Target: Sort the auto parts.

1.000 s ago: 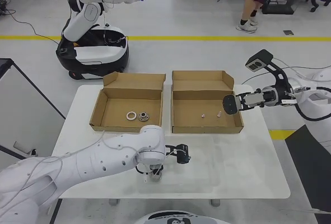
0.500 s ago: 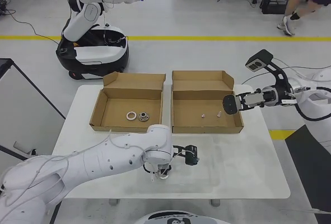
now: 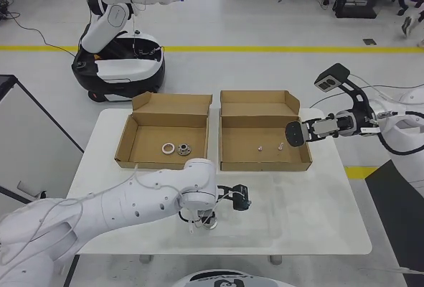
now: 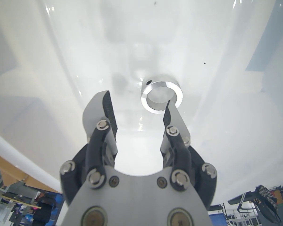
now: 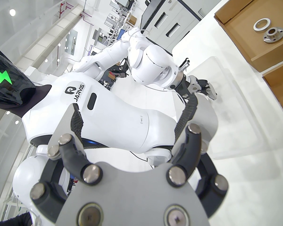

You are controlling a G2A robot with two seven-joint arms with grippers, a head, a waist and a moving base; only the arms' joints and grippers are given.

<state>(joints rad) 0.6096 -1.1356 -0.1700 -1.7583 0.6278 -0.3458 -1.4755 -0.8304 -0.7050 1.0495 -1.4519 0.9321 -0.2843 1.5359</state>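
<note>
Left gripper (image 4: 136, 102) is spread wide and holding nothing. The loose metal collar (image 4: 159, 79) lies flat on the white table (image 3: 305, 215), just past the fingertips and off-centre between them. One fingertip (image 4: 168, 110) overlaps the collar's near rim, can't tell if it's touching. The other finger (image 4: 109, 109) stands well clear to the side with bare table between. Not lined up for a pinch yet; I'd shift sideways toward the collar before closing, or it may skid off the rim. Right gripper (image 5: 133, 104) is also spread wide and empty, parked at the outer wall of the fastener carton (image 3: 305, 154), well apart from the collar. Progress: the ring carton (image 3: 125, 143) already holds a pale ring (image 3: 168, 148) and a flanged hub (image 3: 184, 149) side by side, and the fastener carton has two small screws (image 3: 260, 149) near each other. The collar is the one unsorted part I can spot on the table. Judging by shape it belongs with the ring and hub. So mostly done: grasp, carry and drop are left for this piece.
</note>
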